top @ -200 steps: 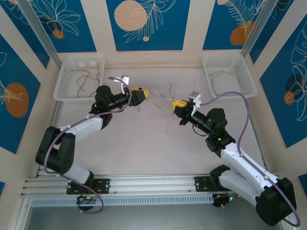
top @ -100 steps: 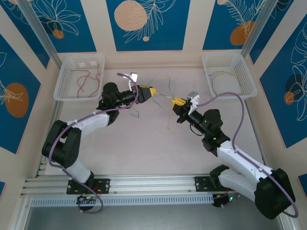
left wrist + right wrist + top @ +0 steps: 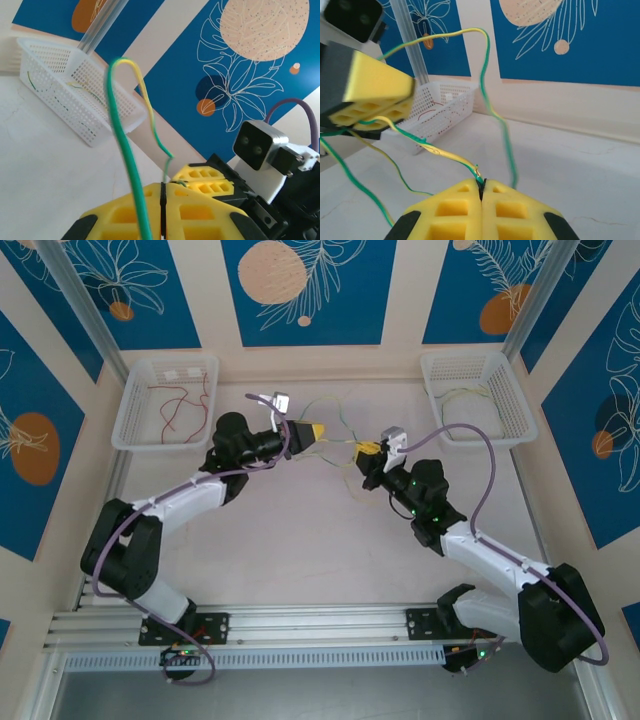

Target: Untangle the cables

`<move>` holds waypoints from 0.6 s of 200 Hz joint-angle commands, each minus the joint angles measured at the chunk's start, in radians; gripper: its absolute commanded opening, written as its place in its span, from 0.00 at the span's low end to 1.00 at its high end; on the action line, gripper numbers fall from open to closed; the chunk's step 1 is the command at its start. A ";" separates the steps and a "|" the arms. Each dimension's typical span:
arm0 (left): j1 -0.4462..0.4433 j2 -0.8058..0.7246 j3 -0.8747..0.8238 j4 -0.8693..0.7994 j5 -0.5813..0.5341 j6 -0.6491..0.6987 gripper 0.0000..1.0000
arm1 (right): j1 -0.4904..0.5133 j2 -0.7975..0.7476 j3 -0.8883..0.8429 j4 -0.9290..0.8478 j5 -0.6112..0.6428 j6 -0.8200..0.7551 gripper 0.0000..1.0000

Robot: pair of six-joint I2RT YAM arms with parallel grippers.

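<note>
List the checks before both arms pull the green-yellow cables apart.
1. Left end effector shut on the cables: ok.
2. Right end effector shut on a strand: ok.
3. End effectors apart, not touching: ok, the top view shows a gap.
4. Slack in the span between them: ok, the cables arc loosely.
5. Strands free of each other: not ok, they cross in the right wrist view.
6. Whether both hold the same strand: cannot tell.
</note>
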 commanded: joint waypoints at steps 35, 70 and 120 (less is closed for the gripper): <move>0.002 -0.072 -0.021 -0.075 -0.019 0.135 0.00 | -0.057 -0.054 0.066 -0.172 0.040 0.042 0.49; 0.002 -0.077 -0.017 -0.128 0.035 0.205 0.00 | -0.072 -0.212 0.015 -0.201 -0.037 -0.052 0.78; 0.001 -0.105 -0.017 -0.186 0.053 0.278 0.00 | -0.112 -0.297 0.068 -0.380 -0.470 -0.183 0.97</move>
